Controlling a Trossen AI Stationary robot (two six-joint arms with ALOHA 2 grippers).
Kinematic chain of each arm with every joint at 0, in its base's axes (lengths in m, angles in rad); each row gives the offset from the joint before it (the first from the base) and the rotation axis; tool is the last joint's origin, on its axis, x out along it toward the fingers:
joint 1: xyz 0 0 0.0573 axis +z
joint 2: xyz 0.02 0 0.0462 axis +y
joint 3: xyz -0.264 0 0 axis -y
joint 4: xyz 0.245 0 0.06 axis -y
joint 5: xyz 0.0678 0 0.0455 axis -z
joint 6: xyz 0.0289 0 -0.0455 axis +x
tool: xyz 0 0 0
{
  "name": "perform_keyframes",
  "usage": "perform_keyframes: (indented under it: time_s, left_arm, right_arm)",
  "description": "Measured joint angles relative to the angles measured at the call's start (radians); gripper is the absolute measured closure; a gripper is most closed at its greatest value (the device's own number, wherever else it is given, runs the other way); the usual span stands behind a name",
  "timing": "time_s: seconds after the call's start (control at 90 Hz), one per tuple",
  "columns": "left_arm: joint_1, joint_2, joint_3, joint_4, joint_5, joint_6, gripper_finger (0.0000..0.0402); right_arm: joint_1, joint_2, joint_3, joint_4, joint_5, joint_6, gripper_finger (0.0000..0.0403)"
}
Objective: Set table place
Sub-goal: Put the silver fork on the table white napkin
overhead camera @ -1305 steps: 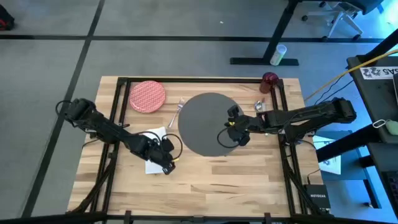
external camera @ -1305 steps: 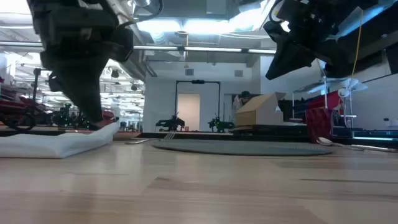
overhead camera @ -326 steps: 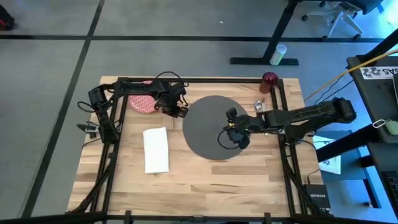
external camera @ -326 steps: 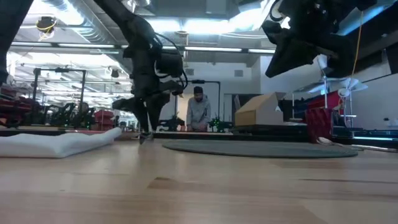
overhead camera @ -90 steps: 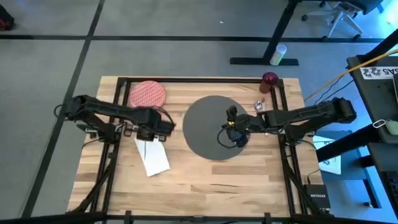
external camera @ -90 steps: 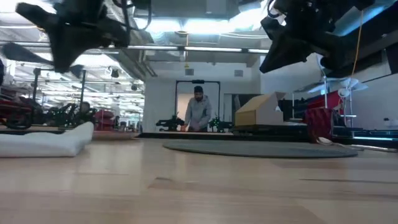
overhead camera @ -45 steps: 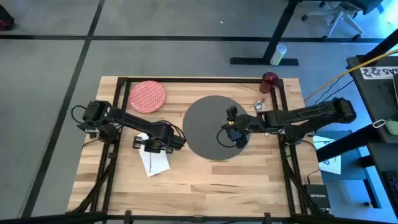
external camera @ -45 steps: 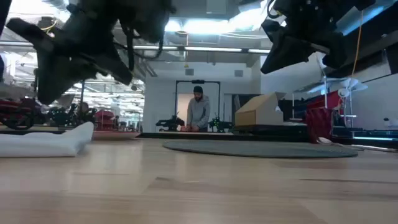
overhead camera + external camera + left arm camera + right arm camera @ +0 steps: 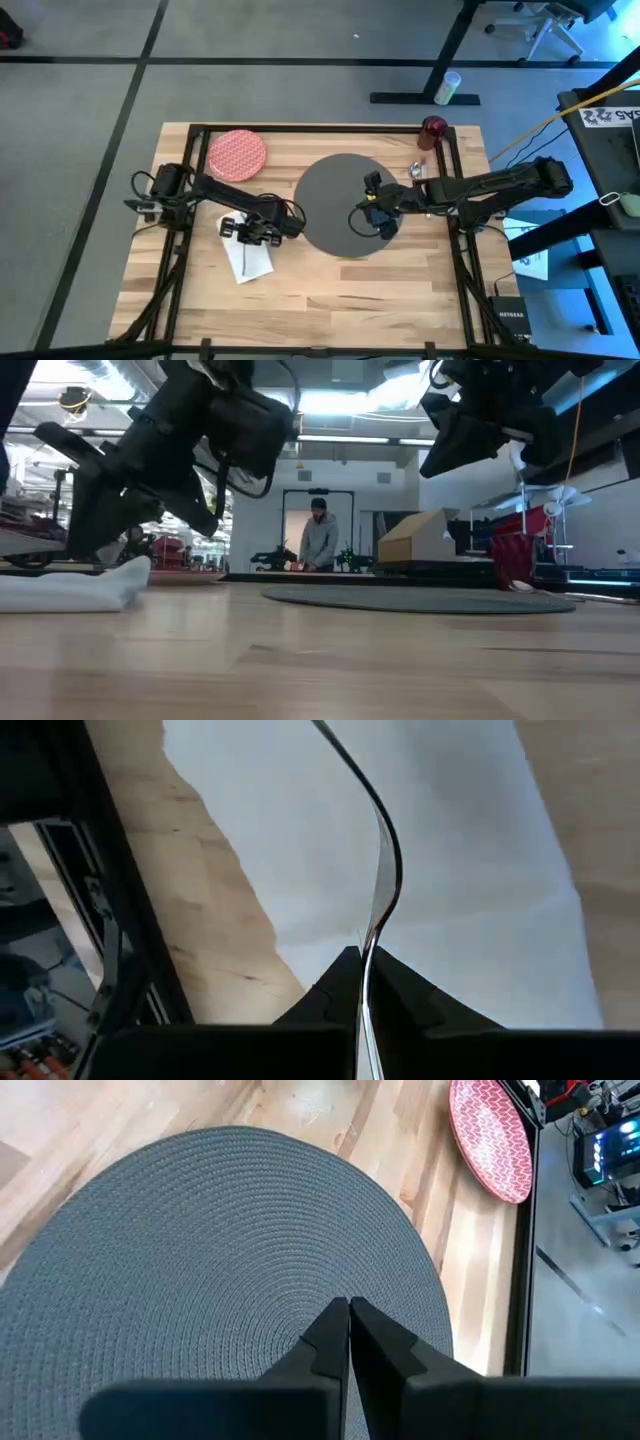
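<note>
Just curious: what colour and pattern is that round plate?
The plate is red with a fine white pattern, clearest in the right wrist view.

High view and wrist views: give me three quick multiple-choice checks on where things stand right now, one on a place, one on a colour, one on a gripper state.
1. Where is the red plate?
A. on the grey mat
B. on bare wood near the table's far left corner
C. on the napkin

2. What colour is the round mat?
A. dark grey
B. white
C. red

3. What is the left gripper doing?
A. open above the mat
B. shut on the cup
C. shut on the fork, over the napkin

Answers:
1 B: the high view shows the plate alone on wood, apart from the mat.
2 A: the woven mat is dark grey in the high and right wrist views, under the shut right gripper.
3 C: the left wrist view shows the fingers pinching the silver fork above the white napkin.
</note>
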Motion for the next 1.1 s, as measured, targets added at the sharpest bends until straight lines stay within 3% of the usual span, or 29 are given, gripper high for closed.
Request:
perform_keyframes:
  time_s: [0.178, 0.378, 0.756, 1.1]
  left_arm:
    - [-0.006, -0.001, -0.007, -0.055, 0.026, 0.001, 0.0401]
    - [-0.008, -0.001, -0.074, -0.003, 0.088, -0.024, 0.0401]
    - [-0.013, -0.001, -0.095, 0.079, 0.016, -0.149, 0.0394]
    - [-0.014, -0.001, -0.095, 0.111, 0.011, -0.133, 0.0349]
  right_arm:
    - [0.000, 0.000, 0.000, 0.001, 0.000, 0.000, 0.0403]
    - [0.000, 0.000, 0.000, 0.004, -0.001, 0.000, 0.0403]
    - [0.000, 0.000, 0.000, 0.006, -0.001, -0.001, 0.0403]
    - [0.000, 0.000, 0.000, 0.007, -0.001, -0.001, 0.0403]
